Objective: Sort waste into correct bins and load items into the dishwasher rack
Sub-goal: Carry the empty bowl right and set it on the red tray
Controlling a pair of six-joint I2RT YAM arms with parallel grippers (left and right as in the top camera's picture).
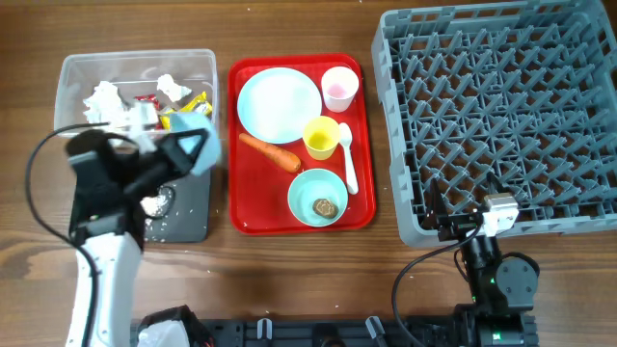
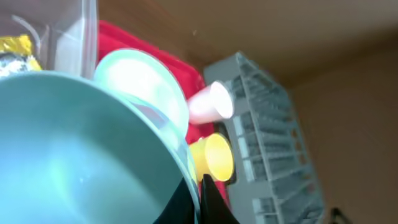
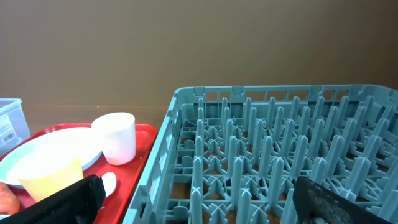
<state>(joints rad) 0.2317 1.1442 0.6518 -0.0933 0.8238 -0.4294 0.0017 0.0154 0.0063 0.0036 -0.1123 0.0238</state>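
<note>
While over wooden table [image 1: 308, 280] and before brown wall [image 3: 186, 43], left end effector [image 1: 185, 151] clenched on blue bowl [image 2: 74, 149], right end effector [image 3: 199, 202] released.

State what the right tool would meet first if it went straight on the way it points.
Probably the brown wall: it lies right ahead of the open right tool, though depth is unclear.

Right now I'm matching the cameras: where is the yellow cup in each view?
Overhead: yellow cup, middle of the red tray.
Left wrist: lower centre.
Right wrist: bottom left corner.
Shared landmark: the dishwasher rack, right of the cup in all three.
</note>
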